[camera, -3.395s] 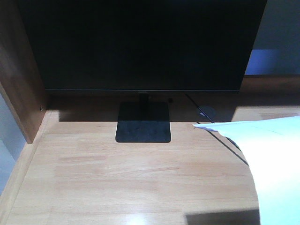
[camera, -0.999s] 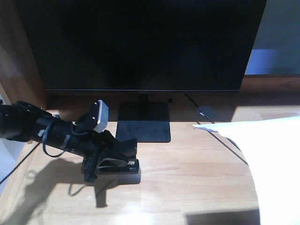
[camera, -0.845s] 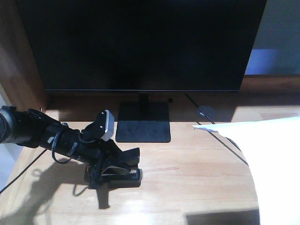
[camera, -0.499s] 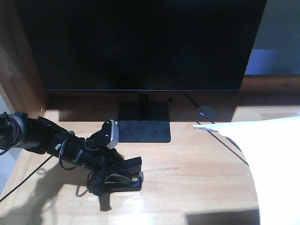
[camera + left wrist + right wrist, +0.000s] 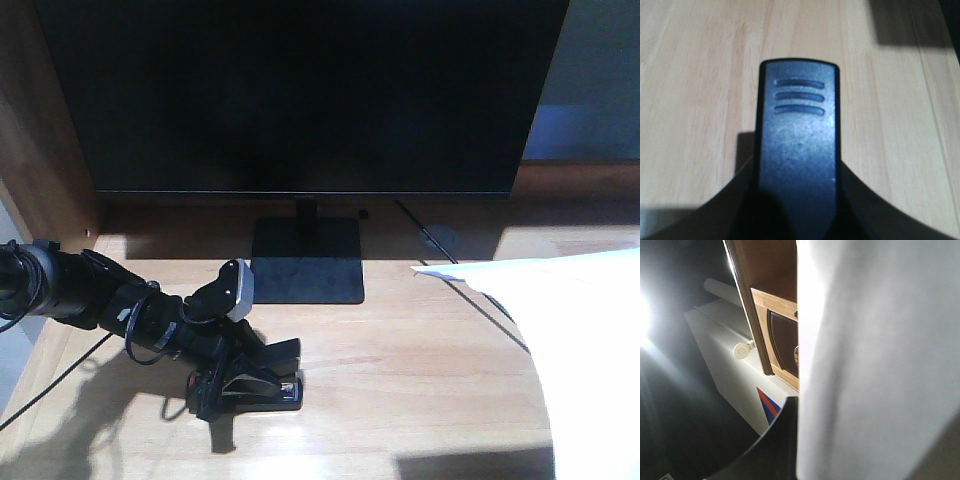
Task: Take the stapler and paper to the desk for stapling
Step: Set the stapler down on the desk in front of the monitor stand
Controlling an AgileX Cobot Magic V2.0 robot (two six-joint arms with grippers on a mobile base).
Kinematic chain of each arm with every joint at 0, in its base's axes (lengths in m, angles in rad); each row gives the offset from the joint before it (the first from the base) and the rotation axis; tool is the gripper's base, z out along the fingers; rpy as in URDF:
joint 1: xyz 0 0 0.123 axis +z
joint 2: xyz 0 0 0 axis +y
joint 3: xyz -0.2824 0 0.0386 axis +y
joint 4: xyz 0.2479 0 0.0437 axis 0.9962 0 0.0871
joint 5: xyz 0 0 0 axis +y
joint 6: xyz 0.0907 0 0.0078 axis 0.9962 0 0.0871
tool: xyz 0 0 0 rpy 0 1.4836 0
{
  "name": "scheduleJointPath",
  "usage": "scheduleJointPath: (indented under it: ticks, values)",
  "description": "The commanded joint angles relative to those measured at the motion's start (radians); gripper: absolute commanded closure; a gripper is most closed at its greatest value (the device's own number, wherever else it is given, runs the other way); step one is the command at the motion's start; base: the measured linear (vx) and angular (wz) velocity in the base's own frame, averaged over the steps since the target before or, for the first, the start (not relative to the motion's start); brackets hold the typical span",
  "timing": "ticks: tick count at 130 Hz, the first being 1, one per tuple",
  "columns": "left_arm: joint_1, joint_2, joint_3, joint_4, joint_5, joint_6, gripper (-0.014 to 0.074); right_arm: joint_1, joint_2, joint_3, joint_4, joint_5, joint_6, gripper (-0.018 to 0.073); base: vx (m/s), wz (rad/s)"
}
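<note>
- Left claw (image 5: 243,383): partly open around stapler (image 5: 272,392), fingers (image 5: 742,205) at both its flanks.
- Stapler: resting on desk (image 5: 400,400), left half, just front-left of monitor stand base (image 5: 305,262). Wrist view shows ribbed top end (image 5: 799,95) pointing away from claw.
- Paper (image 5: 590,340): over desk's right edge, curved, raised off surface, shadow beneath at front.
- Right claw (image 5: 790,460): one dark finger against sheet (image 5: 880,365); sheet hides closure, cannot tell.
</note>
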Motion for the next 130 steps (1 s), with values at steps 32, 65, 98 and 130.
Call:
scheduleJointPath:
  ticks: [32, 65, 98, 130]
  values:
    - [-0.005, -0.054, -0.024, -0.032, 0.055, -0.053, -0.0104, -0.006, 0.012, -0.028, -0.02, -0.045, -0.015, 0.0565, 0.0, 0.0]
    - [-0.004, -0.107, -0.025, -0.031, 0.04, -0.061, -0.0102, -0.006, 0.012, -0.028, -0.02, -0.045, -0.015, 0.0565, 0.0, 0.0]
    - [-0.004, -0.21, -0.025, -0.029, 0.001, -0.069, 0.0033, -0.006, 0.012, -0.028, -0.02, -0.045, -0.015, 0.0565, 0.0, 0.0]
    - [-0.004, -0.292, -0.024, -0.02, 0.002, -0.14, 0.0232, -0.006, 0.012, -0.028, -0.02, -0.045, -0.015, 0.0565, 0.0, 0.0]
